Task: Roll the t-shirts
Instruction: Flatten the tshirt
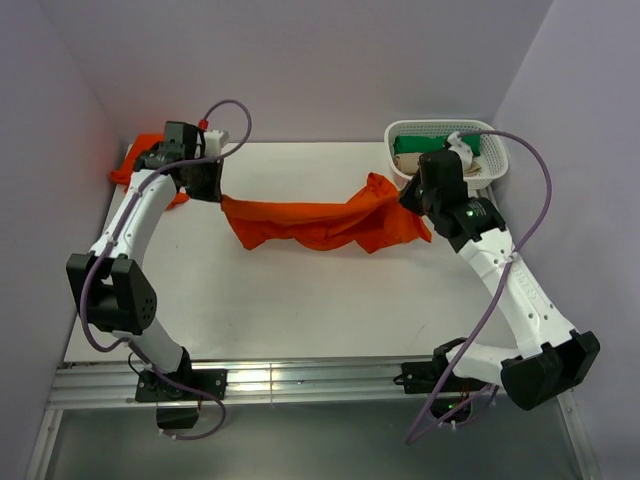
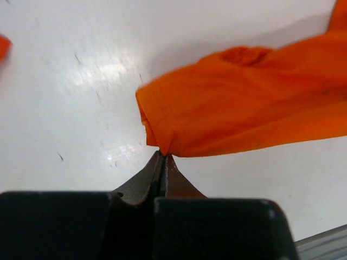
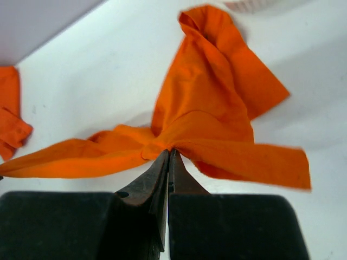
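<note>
Right now both arms share one bright orange t-shirt [image 1: 315, 222], strung between them over the middle of the white surface [image 1: 300, 300]. Its long axis runs from about 9 o'clock to 3 o'clock in the overhead view, sagging in the middle where the cloth bunches and appears to brush the surface. The left gripper [image 2: 162, 155] has its tips pressed together on a pinch of cloth at the shirt's 9 o'clock end; from that wrist the fabric fans away toward 2 o'clock. The right gripper [image 3: 169, 151] is likewise clamped on a fold at the 3 o'clock end, with one flap rising toward 12 o'clock and another trailing off toward 4 o'clock. So neither arm is nearer: each owns one end, and the shirt lies straight between them. A second orange t-shirt [image 1: 138, 162] sits crumpled at the far left corner, around 10 o'clock, behind the left arm. The white mesh basket [image 1: 495, 160] stands at roughly 1 o'clock, just beyond the right gripper, with something green inside. My reading is that the shirt is not yet flat, so it needs spreading on the surface along that same axis before any rolling can start.
</note>
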You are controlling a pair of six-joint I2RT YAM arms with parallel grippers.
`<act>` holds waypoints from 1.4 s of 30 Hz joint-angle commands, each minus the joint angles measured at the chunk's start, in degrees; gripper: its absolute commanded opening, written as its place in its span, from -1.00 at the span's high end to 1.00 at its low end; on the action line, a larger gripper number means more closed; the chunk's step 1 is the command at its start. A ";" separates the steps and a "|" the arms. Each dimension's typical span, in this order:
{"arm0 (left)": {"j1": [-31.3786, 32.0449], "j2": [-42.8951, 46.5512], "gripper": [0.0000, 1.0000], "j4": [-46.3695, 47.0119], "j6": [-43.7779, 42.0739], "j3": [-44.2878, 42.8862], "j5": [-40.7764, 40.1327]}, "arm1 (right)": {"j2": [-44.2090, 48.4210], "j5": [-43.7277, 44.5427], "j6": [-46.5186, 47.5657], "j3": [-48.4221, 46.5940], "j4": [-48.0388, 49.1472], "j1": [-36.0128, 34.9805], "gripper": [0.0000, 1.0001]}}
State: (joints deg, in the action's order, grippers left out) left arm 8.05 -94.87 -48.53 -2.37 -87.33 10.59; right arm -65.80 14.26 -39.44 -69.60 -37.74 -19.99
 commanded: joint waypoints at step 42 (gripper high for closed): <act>-2.08 12.03 0.99 -0.25 0.88 -19.80 -4.08 | -14.57 -13.55 17.90 -46.39 -3.84 -0.49 1.00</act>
State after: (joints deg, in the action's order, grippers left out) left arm 6.33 -76.84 -50.46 -0.86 -104.77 8.62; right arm -71.88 4.12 -25.15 -111.85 -42.26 -20.49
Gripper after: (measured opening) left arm 0.012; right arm 0.009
